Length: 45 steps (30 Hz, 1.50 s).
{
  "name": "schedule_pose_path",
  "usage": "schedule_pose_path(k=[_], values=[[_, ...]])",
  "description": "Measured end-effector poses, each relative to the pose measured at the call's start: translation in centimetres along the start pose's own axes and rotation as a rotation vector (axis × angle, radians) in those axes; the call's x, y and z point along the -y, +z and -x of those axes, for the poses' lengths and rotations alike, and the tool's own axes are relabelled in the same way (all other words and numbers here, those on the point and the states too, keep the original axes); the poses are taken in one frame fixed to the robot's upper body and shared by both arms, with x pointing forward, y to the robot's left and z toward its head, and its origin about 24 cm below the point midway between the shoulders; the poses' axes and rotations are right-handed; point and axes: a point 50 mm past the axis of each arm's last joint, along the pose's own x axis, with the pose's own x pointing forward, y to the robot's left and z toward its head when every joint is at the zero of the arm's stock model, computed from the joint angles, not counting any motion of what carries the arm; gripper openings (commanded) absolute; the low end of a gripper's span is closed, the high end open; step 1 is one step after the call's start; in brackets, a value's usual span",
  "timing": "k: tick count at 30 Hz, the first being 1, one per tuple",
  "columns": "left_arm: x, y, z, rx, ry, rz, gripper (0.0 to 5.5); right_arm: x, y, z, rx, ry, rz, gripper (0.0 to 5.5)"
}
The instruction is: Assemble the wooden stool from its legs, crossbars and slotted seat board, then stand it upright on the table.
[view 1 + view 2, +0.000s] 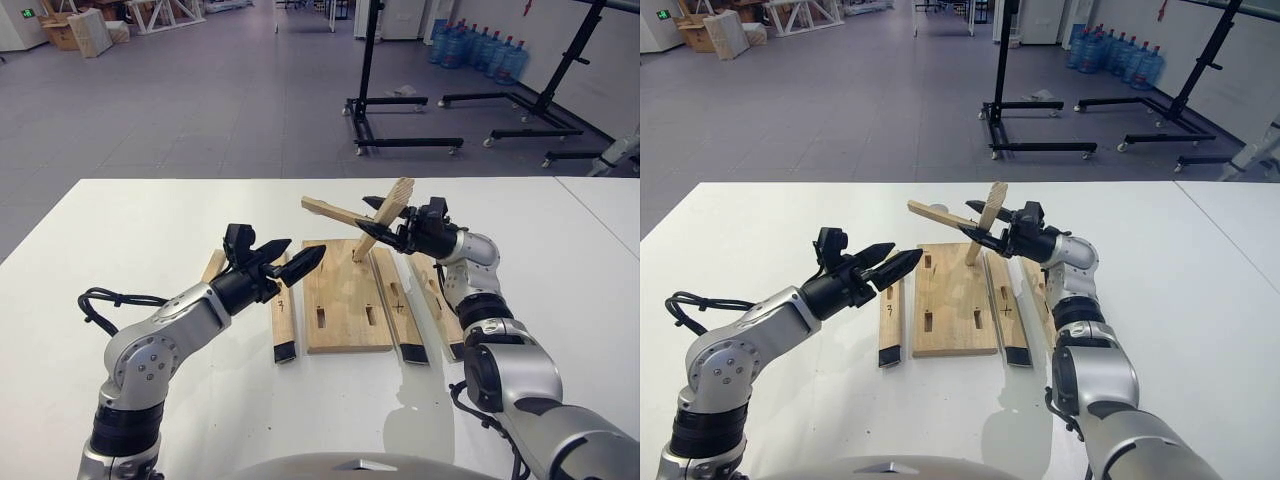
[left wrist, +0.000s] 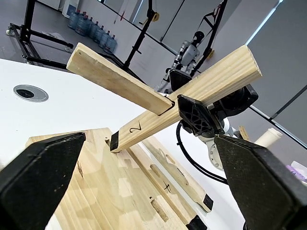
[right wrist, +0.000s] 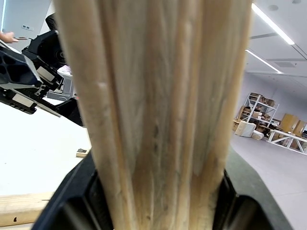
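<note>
Right hand (image 1: 372, 216) gripping leg with crossbar, seat board (image 1: 345, 300) beneath

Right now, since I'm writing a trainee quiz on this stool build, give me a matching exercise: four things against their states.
Things:
1 crossbar
2 board
3 other legs
4 left gripper

States:
a open, empty
b lying beside the board
c joined to a leg held in the right gripper
d flat on the table, slots up

Pairs: 1-c, 2-d, 3-b, 4-a

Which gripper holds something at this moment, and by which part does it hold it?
The right gripper holds a leg joined to a crossbar, clamped on the leg beside the joint. The left gripper is open and empty.
</note>
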Motion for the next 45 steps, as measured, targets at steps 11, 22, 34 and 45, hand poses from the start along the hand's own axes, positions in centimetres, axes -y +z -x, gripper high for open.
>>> schedule_pose_path(k=[11,22,34,45], values=[[0.20,-0.17,-0.21,0.000,-0.007,0.002,4.91,0.21,0.12,0.21,-0.001,-0.012,-0.015,2.05],[0.23,-0.17,-0.23,0.001,-0.008,0.003,4.91,0.97,0.91,0.42,0.007,-0.038,0.018,2.05],[0.44,-0.09,-0.20,0.006,-0.014,-0.003,4.91,0.67,0.60,-0.08,0.016,-0.028,0.006,2.05],[0.45,-0.09,-0.22,0.007,-0.015,-0.002,4.91,0.44,0.30,0.07,0.008,-0.026,-0.004,2.05]])
